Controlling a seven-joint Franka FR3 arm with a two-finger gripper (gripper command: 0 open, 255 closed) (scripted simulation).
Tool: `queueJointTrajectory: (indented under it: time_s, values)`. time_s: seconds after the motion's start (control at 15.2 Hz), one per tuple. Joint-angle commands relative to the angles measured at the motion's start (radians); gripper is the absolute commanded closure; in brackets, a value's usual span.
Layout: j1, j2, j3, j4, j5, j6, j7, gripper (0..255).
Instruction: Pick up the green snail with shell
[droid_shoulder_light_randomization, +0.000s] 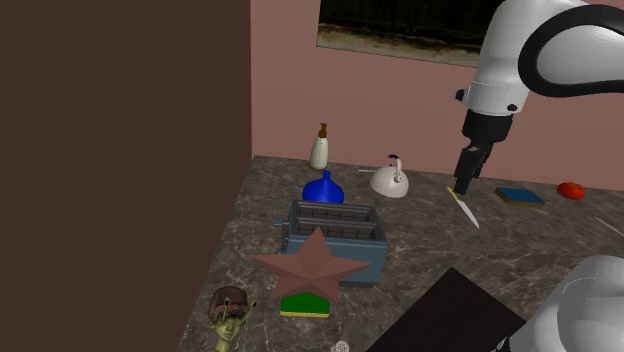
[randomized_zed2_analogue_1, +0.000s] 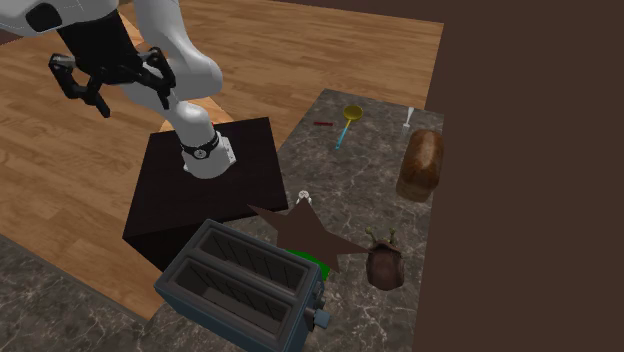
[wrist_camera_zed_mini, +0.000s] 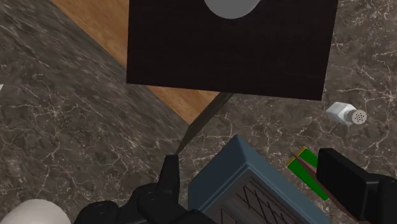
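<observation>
Shoulder view shows the green snail (droid_shoulder_light_randomization: 228, 312) face-on, second exterior view its brown shell (randomized_zed2_analogue_1: 385, 268); the claw (wrist_camera_zed_mini: 249, 158) stands released.

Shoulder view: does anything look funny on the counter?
Yes. A big brown star sits right against the toaster and covers part of the green sponge. It looks dropped on top of things rather than set in its own spot.

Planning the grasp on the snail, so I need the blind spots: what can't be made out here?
1. Snail: shoulder view, its underside is lost at the dim bottom edge.
2. Snail's face: second exterior view, its shell hides it.
3. Green pad: shoulder view, the star covers most of it.
</observation>
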Motion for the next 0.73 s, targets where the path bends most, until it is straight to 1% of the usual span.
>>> queueJointTrajectory:
  time_s: [0.0,0.33,0.66]
  values:
    - [0.000,0.000,0.000,0.000,0.000,0.000,0.000,0]
    - [0.024,0.115,0.080,-0.001,0.083,0.067,0.114,0]
    - [0.046,0.256,0.155,0.026,0.154,0.139,0.221,0]
